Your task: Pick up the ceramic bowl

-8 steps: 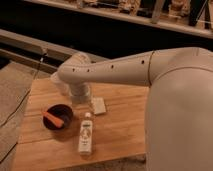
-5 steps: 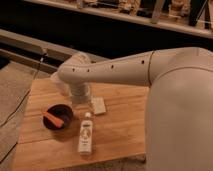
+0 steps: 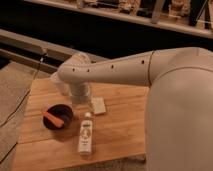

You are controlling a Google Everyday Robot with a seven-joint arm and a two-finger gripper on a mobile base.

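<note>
The ceramic bowl (image 3: 57,116) is small, round and dark brown-maroon. It sits on the left part of the wooden table (image 3: 125,125), with an orange strip lying inside it. My gripper (image 3: 80,95) hangs from the white arm (image 3: 115,70), well above the table. It is behind the bowl and to its right, a short way from the rim. A white plastic bottle (image 3: 86,134) lies on its side in front of the gripper, to the right of the bowl.
A small pale flat object (image 3: 99,105) lies on the table right of the gripper. My large white arm body (image 3: 180,115) fills the right side. A dark ledge and rail (image 3: 30,47) run behind the table. A cable (image 3: 22,100) hangs at left.
</note>
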